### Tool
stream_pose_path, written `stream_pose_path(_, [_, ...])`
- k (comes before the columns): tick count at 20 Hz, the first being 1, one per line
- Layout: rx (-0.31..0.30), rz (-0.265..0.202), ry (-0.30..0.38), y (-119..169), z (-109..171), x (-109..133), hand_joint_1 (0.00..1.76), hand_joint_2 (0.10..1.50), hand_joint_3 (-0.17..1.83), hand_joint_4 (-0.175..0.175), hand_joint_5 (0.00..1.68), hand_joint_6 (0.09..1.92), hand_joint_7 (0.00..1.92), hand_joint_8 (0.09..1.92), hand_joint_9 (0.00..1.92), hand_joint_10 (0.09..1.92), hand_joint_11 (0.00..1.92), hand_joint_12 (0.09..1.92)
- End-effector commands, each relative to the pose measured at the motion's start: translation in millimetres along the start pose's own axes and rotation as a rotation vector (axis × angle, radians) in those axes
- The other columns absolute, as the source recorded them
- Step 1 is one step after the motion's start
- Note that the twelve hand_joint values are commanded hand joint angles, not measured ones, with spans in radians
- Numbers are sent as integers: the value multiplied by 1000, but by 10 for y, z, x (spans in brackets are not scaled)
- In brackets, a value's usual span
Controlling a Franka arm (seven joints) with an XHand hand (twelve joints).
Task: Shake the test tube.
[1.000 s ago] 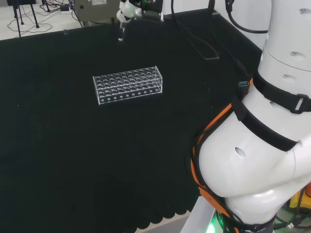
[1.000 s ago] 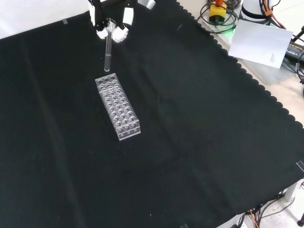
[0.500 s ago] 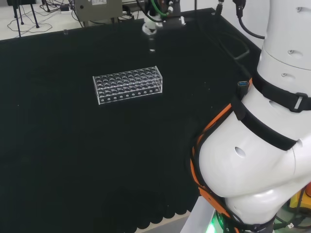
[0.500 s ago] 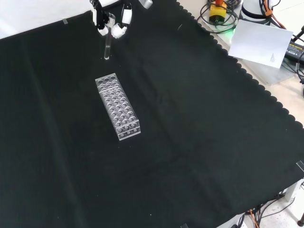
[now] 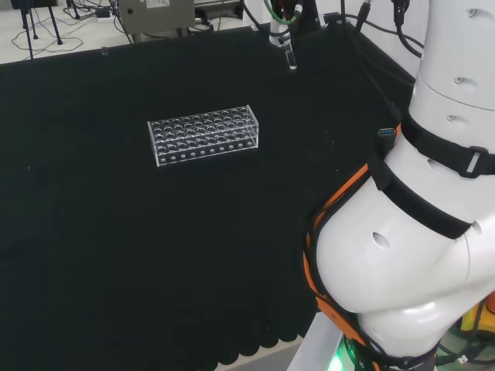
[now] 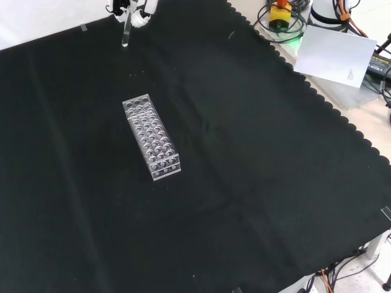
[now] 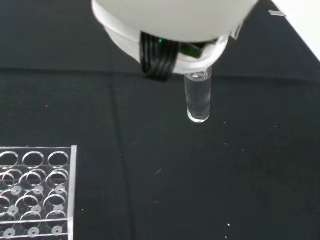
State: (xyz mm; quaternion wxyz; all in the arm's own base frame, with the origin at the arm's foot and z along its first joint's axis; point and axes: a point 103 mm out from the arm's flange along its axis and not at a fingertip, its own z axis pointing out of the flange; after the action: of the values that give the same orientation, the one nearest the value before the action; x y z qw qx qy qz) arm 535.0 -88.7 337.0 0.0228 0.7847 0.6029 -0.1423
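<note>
A clear glass test tube hangs upright in the air at the top of the front view, its upper end pinched in the white fingertips of the hand. In the head view the test tube hangs below the hand at the top middle, to the right of the rack and well above the cloth. Close up in the wrist view the test tube sticks out from under the blurred white hand; I see no liquid in it. The clear plastic tube rack lies on the cloth with its holes bare.
The arm's big white links stand at the head view's right. Black cables run over the cloth near the arm. Beyond the cloth's scalloped edge lie a white sheet and a yellow device with cables.
The hand has carried the tube to the right in the head view, upward and away from the rack in the front view. The rack has stayed put.
</note>
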Motion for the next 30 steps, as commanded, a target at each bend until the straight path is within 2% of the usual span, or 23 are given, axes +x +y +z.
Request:
stream_pose_path(1, [-16, -54, 96, -35, -70, 186, 1234, 639, 642, -175, 1353, 503, 1664, 630, 1574, 793, 1314, 1037])
stream_pose_path(4, [-28, -104, 153, -63, -131, 506, 1234, 639, 642, -175, 1353, 502, 1665, 630, 1574, 793, 1314, 1037])
stream_pose_path(5, [-36, -132, 187, -76, -177, 696, 1234, 639, 642, -175, 1354, 502, 1665, 630, 1574, 793, 1314, 1037])
stream_pose_path(9, [-51, -186, 274, -99, -299, 1055, 1234, 638, 643, -175, 1354, 501, 1665, 630, 1574, 793, 1316, 1037])
stream_pose_path(13, [-67, -246, 372, -121, -488, 1372, 1234, 638, 643, -175, 1355, 501, 1665, 630, 1574, 793, 1315, 1036])
stream_pose_path(16, [-82, -287, 394, -136, -564, 1491, 1234, 638, 643, -175, 1355, 500, 1665, 630, 1574, 793, 1315, 1036])
stream_pose_path(18, [-75, -289, 381, -125, -531, 1501, 1298, 561, 778, -175, 1343, 566, 1487, 621, 1566, 795, 1308, 1034])
stream_pose_path(20, [-60, -273, 351, -107, -440, 1393, 1324, 525, 845, -175, 1333, 608, 1409, 632, 1562, 797, 1304, 1035])
stream_pose_path(23, [-24, -230, 287, -74, -273, 1208, 1332, 513, 867, -175, 1330, 623, 1385, 638, 1561, 798, 1302, 1035])
stream_pose_path(28, [41, -141, 185, -47, 28, 730, 1333, 511, 872, -175, 1328, 628, 1381, 642, 1560, 799, 1302, 1036])
stream_pose_path(29, [50, -137, 146, -25, -4, 761, 1333, 511, 872, -175, 1328, 629, 1381, 643, 1560, 799, 1302, 1036])
stream_pose_path(30, [54, -124, 132, -26, 10, 689, 1333, 511, 873, -175, 1328, 629, 1381, 643, 1560, 800, 1302, 1037])
